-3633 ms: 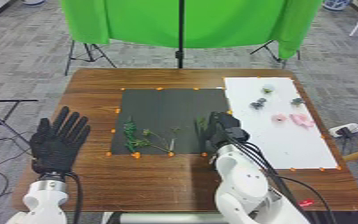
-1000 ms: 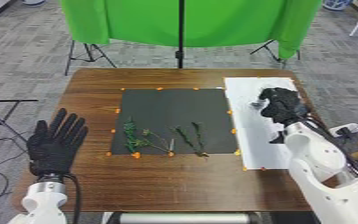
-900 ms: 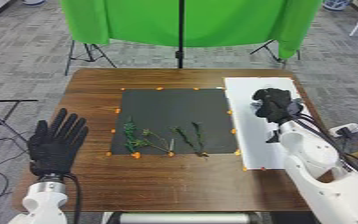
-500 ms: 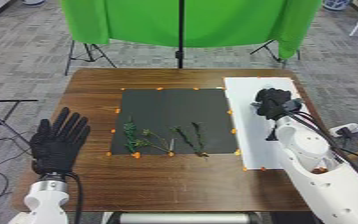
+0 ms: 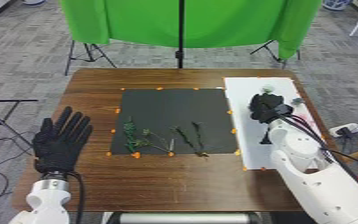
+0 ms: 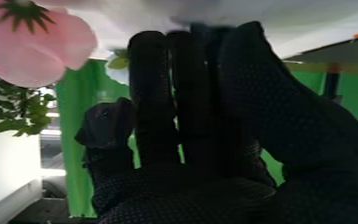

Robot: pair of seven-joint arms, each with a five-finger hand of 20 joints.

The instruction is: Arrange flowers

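Right robot hand (image 5: 266, 107) over the white sheet (image 5: 245, 90), right part of the counter (image 5: 158, 190); can't tell if it's wide, narrow or holding anything. Left robot hand (image 5: 58, 142) wide, fingers straight and fanned, at the counter's left side, holding nothing. Flowers are on the white sheet: white flower (image 5: 268, 88) just past the right robot hand, grey-blue flower (image 5: 297, 101) just to its right, pink flower (image 6: 47, 50) near it, seen large in the right wrist view. Green stuff is on the black mat (image 5: 175, 100), mid-counter: dark green sprig (image 5: 129, 131) at the left, thin branching stem (image 5: 149, 134) just beside it, then two slim green stems (image 5: 198, 131), tops apart, lower ends close together at the mat's near edge. Orange markers (image 5: 233, 131) along mat and sheet edges. Green cloth (image 5: 131, 25) hangs behind the counter, dark pole (image 5: 180, 40) in front of it, grey floor (image 5: 33, 65) around.
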